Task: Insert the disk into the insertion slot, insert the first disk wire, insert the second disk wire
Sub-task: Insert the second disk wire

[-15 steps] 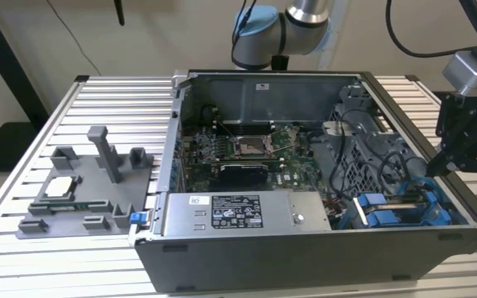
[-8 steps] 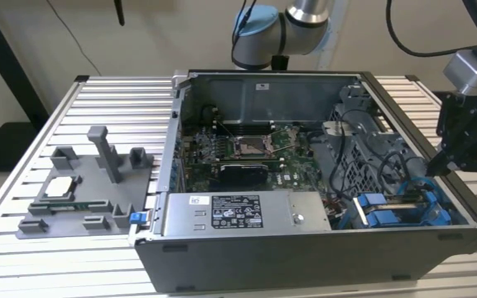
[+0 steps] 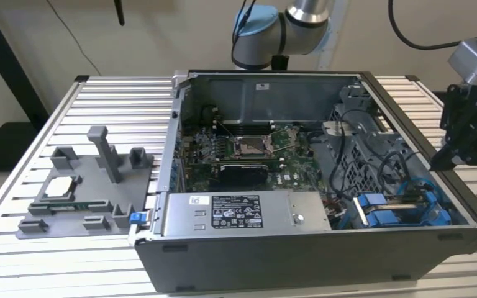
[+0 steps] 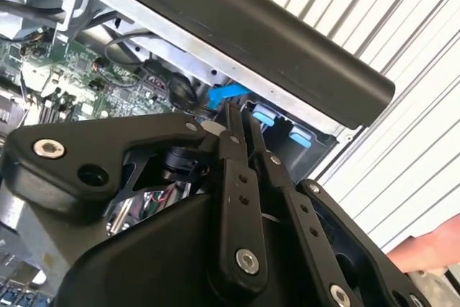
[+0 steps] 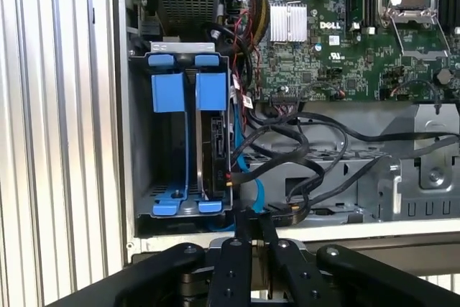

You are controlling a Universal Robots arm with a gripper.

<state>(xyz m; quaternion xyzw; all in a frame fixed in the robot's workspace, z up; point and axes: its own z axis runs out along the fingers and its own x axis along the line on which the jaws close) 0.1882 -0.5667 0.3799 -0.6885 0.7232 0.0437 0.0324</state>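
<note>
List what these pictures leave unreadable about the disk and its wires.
Disk: first wrist view, edge-on in its carrier, label hidden.
Wires at the disk: first wrist view, overlapping each other, plug seating unclear.
Insertion slot: exterior view, blue tabs cover its inside.

Exterior view: sitting high off the bench (image 3: 114, 105), looking down at an angle into the open computer case (image 3: 305, 267). It is standing far enough back to be taking in the whole case, with the hand (image 3: 439, 162) at the exterior view's right.

First wrist view: riding just behind the hand, pointing down into the case, hanging close over the drive bay (image 5: 140, 141) and motherboard (image 5: 345, 55).

Second wrist view: sitting tight against the hand's linkage, peering obliquely past it across the case wall.

All three are sharing the bay's blue tabs (image 4: 264, 116), the motherboard and the bench slats.
</note>
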